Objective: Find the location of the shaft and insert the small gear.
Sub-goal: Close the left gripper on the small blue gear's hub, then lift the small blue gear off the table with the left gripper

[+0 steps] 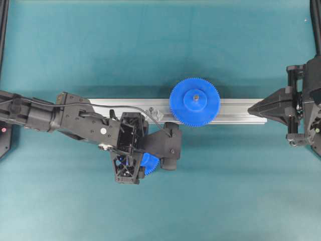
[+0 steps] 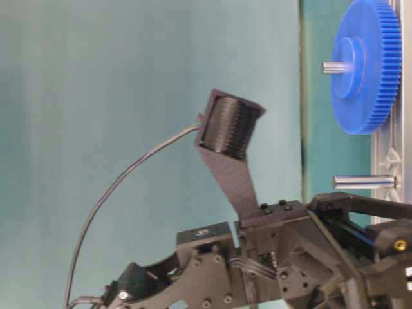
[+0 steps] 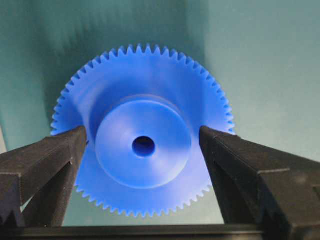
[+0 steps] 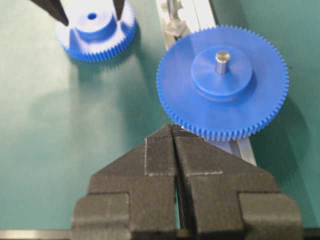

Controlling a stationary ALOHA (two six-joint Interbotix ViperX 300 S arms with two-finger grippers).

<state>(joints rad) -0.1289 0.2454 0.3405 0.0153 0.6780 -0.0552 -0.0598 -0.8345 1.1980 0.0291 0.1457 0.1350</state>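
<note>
Left gripper (image 3: 143,150), nearest the lens in the left wrist view: fingers (image 3: 47,160) spread wide, one on each side of the raised hub of the small gear (image 3: 142,127), neither plainly touching it. The small gear lies flat on the teal table (image 1: 160,45), dark centre hole facing up, just in front of the aluminium rail (image 1: 235,111) and mostly hidden under the gripper in the overhead view. The shaft (image 2: 364,182), a thin metal pin on a small clear mount, stands on the rail just beside the small gear, between it and the large gear (image 1: 194,102). The large gear sits on the rail with its own grey pin (image 4: 222,61) projecting from the hub. Right gripper (image 4: 173,131): fingers pressed together, empty, tips pointing at the rim of the large gear, close to its teeth; in the overhead view it sits at the rail's right end.
</note>
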